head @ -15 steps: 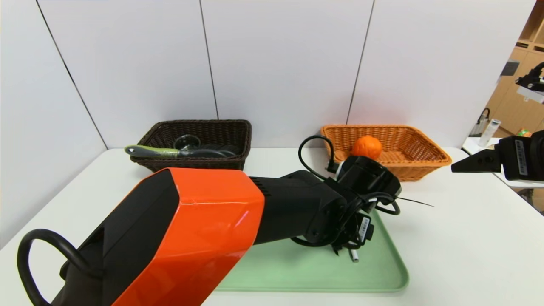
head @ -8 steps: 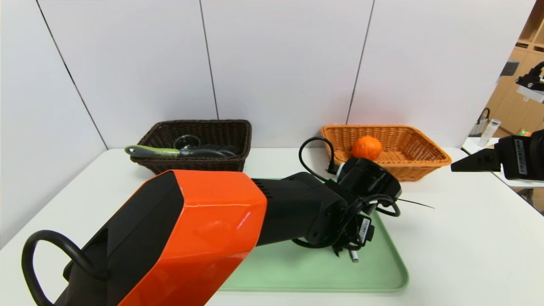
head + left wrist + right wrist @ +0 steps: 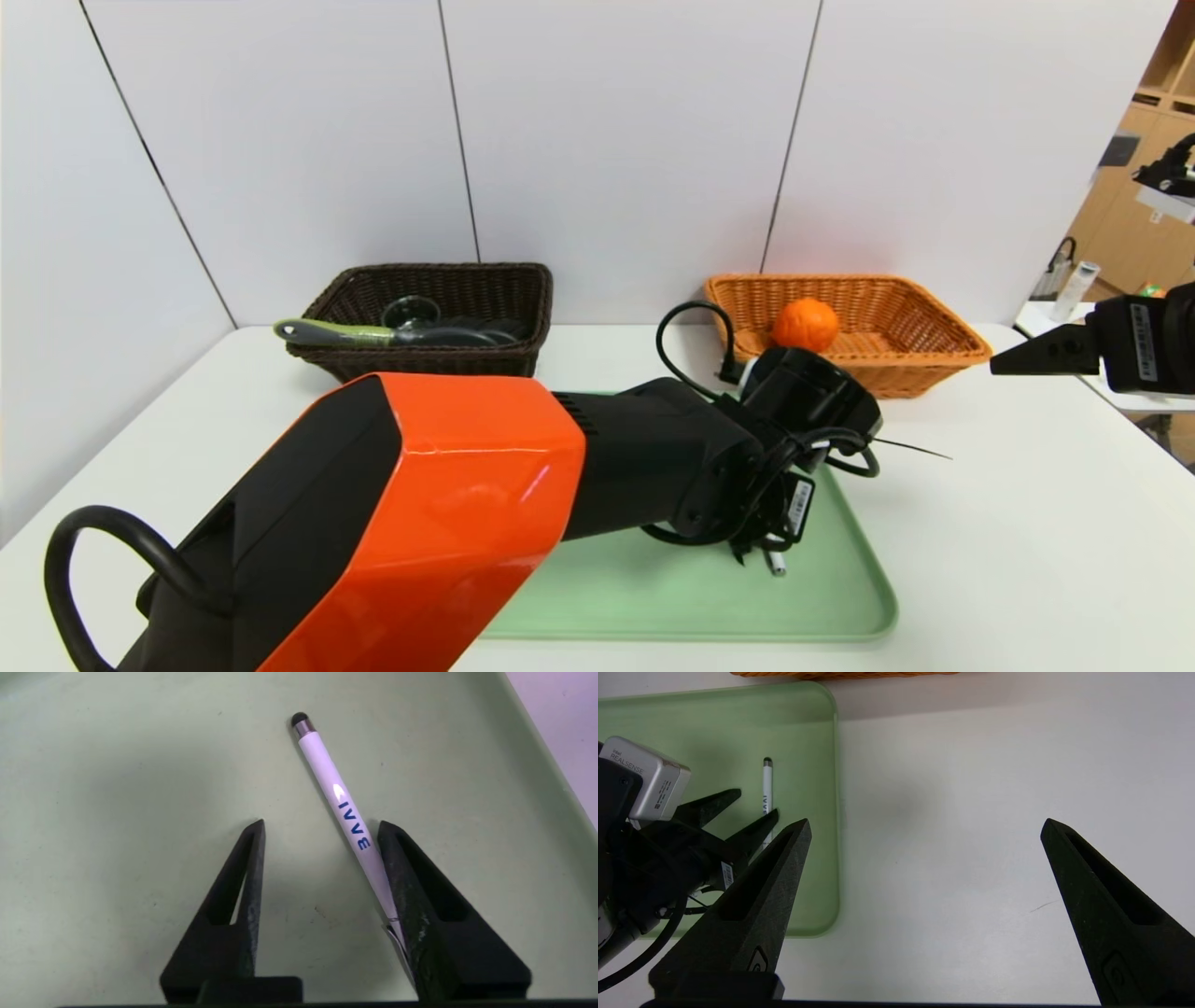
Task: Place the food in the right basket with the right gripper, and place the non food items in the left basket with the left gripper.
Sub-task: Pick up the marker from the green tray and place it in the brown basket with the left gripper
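Lab-like test bay: bare white table [image 3: 1027,523] against plain white wall panels [image 3: 616,140].

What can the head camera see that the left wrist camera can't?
Only the head view shows the dark brown basket with the brush and cup, the orange basket holding the orange fruit, and the right gripper parked at the side. Only the left wrist view shows the white pen lying between the left gripper's fingers, against one of them, with blue lettering. Both show the green tray.
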Robot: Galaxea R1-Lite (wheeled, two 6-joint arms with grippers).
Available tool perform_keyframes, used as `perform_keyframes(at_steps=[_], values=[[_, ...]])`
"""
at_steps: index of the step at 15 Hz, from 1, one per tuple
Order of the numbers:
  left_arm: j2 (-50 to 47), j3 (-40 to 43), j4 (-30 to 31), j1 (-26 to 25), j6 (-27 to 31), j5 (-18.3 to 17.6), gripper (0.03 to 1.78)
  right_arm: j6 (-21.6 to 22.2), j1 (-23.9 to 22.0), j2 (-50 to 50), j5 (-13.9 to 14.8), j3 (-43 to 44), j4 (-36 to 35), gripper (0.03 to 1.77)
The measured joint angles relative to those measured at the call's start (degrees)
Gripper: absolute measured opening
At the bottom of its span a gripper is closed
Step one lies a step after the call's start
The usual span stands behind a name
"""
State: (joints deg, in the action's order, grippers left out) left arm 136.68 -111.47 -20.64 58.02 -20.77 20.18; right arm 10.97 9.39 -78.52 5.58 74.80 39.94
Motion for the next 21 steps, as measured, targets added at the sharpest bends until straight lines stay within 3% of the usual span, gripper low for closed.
perform_keyframes(at_steps=[1,2,9,14,16,18,21], values=[[0.0,-0.1,-0.4,0.0,0.0,0.0,0.51,0.0,0.0,0.0,0.0,0.0,-0.1,1.7],[-0.1,-0.2,-0.5,0.0,-0.1,0.0,0.06,0.0,0.0,0.0,0.0,0.0,-0.1,1.7],[-1.5,-0.2,-0.9,-0.5,-0.2,0.7,0.06,0.0,0.1,0.1,0.1,0.0,-0.1,1.7],[-7.6,-0.4,-1.0,-3.4,3.4,1.2,0.06,0.0,0.1,0.3,0.0,-0.1,-0.1,1.7],[-11.5,-0.3,-3.8,-5.4,4.9,0.8,0.06,0.0,0.1,0.4,0.1,-0.1,-0.1,1.7],[-16.1,-0.3,-8.6,-9.1,9.0,-1.0,0.06,0.0,0.1,0.5,0.0,0.0,-0.1,1.7],[-22.3,-0.4,-13.2,-17.6,17.7,-8.6,0.06,0.0,0.2,0.5,0.0,-0.1,-0.1,1.7]])
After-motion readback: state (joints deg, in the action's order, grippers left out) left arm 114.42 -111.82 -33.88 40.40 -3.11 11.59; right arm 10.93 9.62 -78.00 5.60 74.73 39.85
